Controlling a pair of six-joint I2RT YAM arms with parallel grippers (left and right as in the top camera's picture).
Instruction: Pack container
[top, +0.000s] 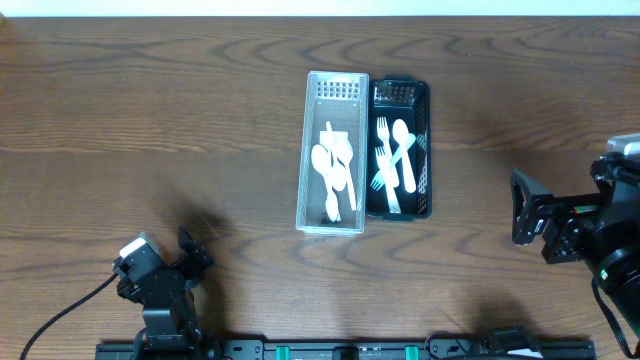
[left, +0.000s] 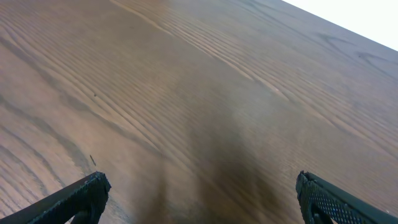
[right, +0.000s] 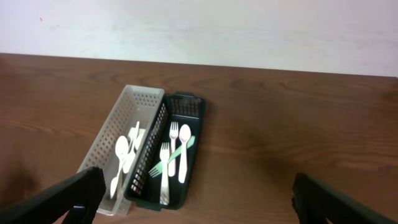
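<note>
With the left gripper (left: 202, 202) and right gripper (right: 205, 199) spread empty, two white plastic forks (top: 383, 172), seemingly overlapped in the black perforated plastic tray (top: 426, 150), could be pinched together.

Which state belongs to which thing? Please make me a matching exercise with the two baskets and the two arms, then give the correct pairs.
Things:
1. white basket
2. black basket
3. left arm
4. right arm

States:
a. holds forks, one of them pale green
b. jaws open, camera sees only bare wood
c. holds white spoons, nothing green
d. jaws open, camera sees both baskets

Pairs: 1-c, 2-a, 3-b, 4-d
</note>
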